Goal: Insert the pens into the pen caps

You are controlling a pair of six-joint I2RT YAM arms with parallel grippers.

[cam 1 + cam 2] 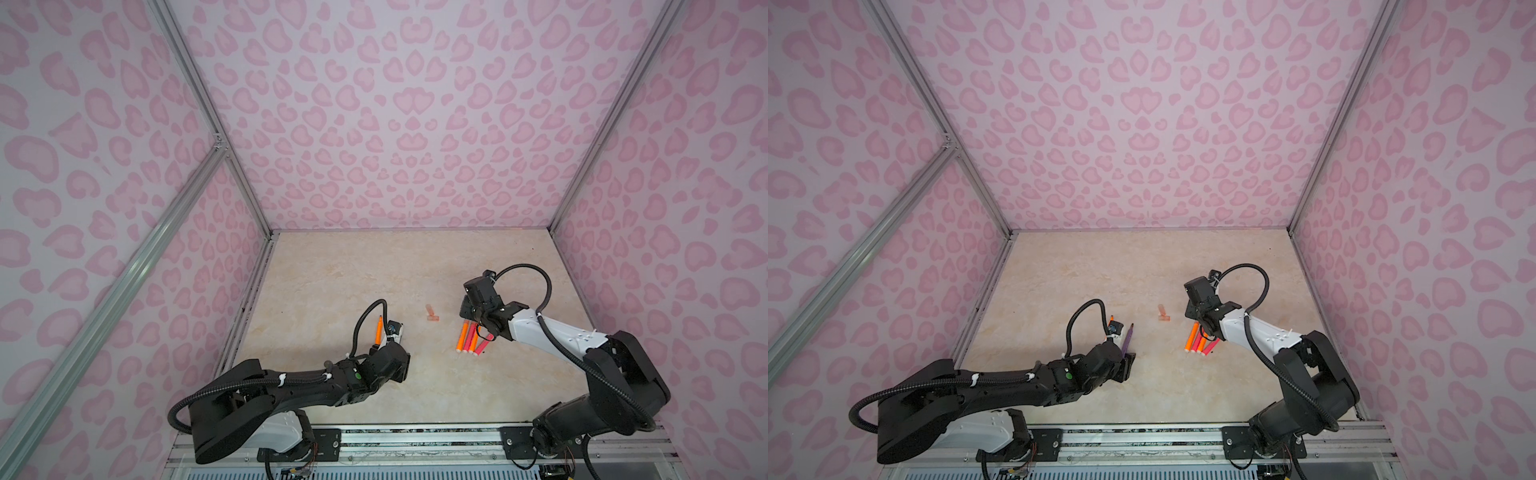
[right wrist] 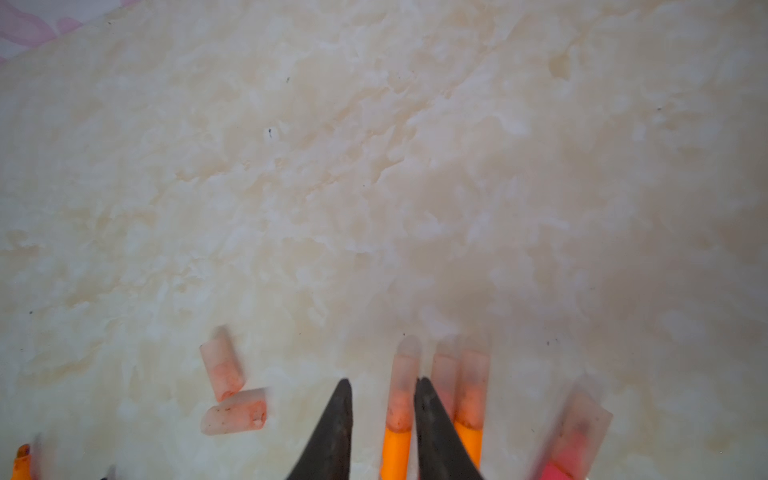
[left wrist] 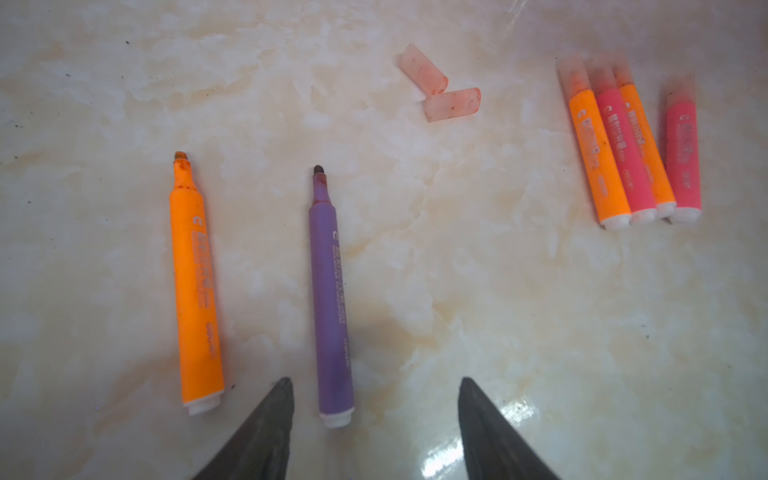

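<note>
your released left claw [image 3: 376, 380] brackets the uncapped purple pen [image 3: 330, 291], seemingly lined up to grab it, while your slightly parted right claw [image 2: 382, 380] straddles a capped orange pen [image 2: 397, 449] beside the finished row [image 2: 469, 395].

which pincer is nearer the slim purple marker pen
Left. The left pincer hangs open over the slim purple marker pen's white butt end; the right pincer is well away, over the four capped orange and pink marker pens.

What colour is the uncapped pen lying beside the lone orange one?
The pen is purple, with a dark tip; the left wrist view shows it best.
</note>
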